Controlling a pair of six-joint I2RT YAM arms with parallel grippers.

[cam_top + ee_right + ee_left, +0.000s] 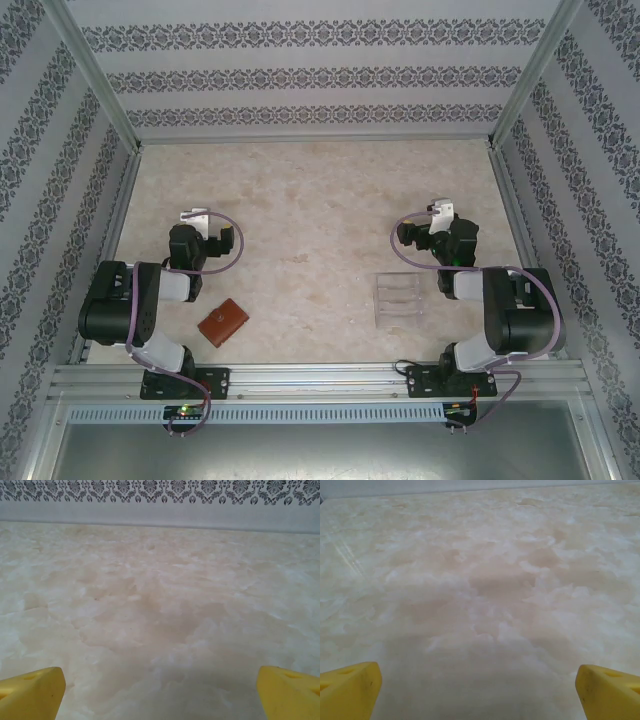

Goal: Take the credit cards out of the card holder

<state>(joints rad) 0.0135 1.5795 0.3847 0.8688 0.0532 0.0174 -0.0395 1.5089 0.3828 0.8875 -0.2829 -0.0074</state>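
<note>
Marble-patterned beige table (320,190) stretches smooth and flat under both arms. The card holder (223,323), a small reddish-brown leather case, lies closed near the front edge, just beside the left arm's base and uncovered. A clear plastic stand (398,297), tiered and boxy, sits near the right arm, well apart from the case. The left gripper (480,692) and right gripper (160,692) hang over the tabletop farther back, yellow fingers (350,687) spread wide, holding nothing.
</note>
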